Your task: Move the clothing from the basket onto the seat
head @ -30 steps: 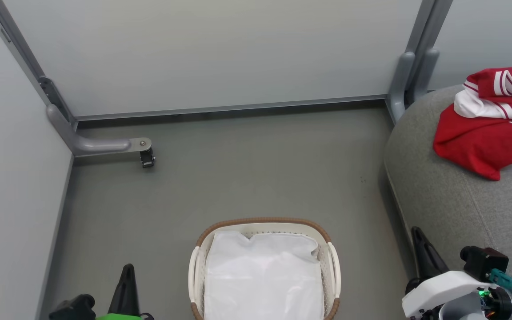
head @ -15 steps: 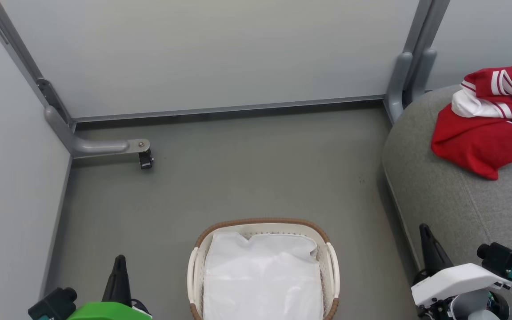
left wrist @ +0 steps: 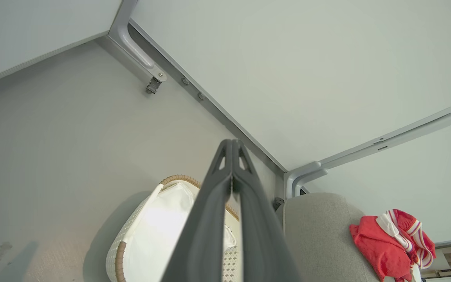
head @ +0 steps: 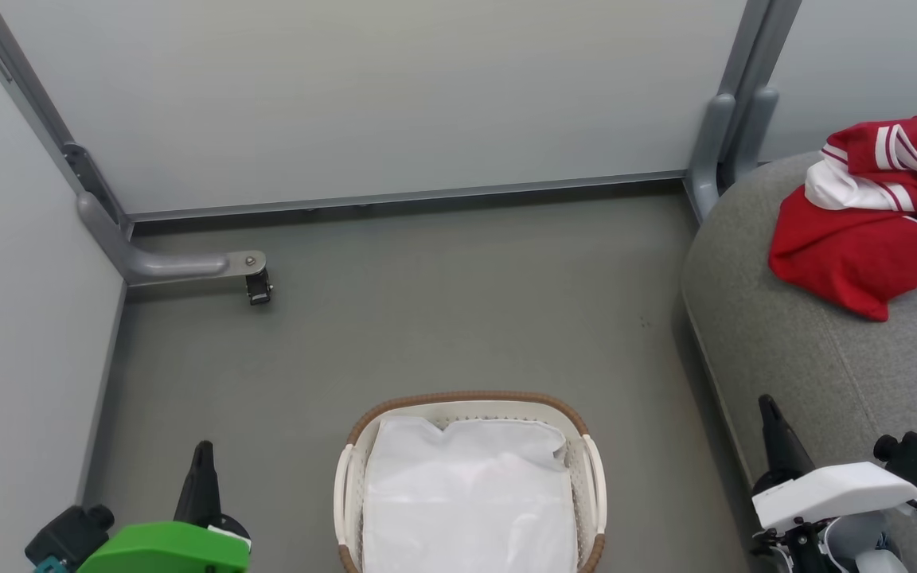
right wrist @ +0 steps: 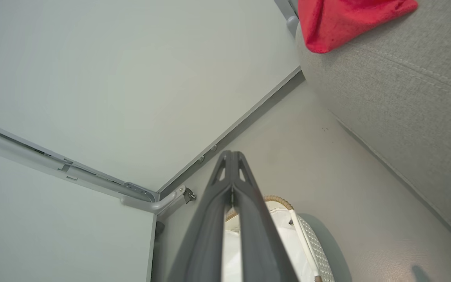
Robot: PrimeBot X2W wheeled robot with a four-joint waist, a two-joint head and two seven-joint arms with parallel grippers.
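Red clothing [head: 872, 211] lies on the seat [head: 809, 358], well beyond both clenched, empty jaws.

Even diffuse light, soft shadows, sharp focus.

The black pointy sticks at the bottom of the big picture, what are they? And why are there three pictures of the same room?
Those sticks are a robot's hands, called grippers. The left gripper and the right gripper each have two long dark fingers, pressed shut, holding nothing. The big picture comes from a camera on the robot's head, looking down. The other two come from small cameras on its wrists, looking along the fingers, so the room looks tilted. On the floor sits a basket with just a white liner inside. The red and white clothing lies on the grey seat at the right.
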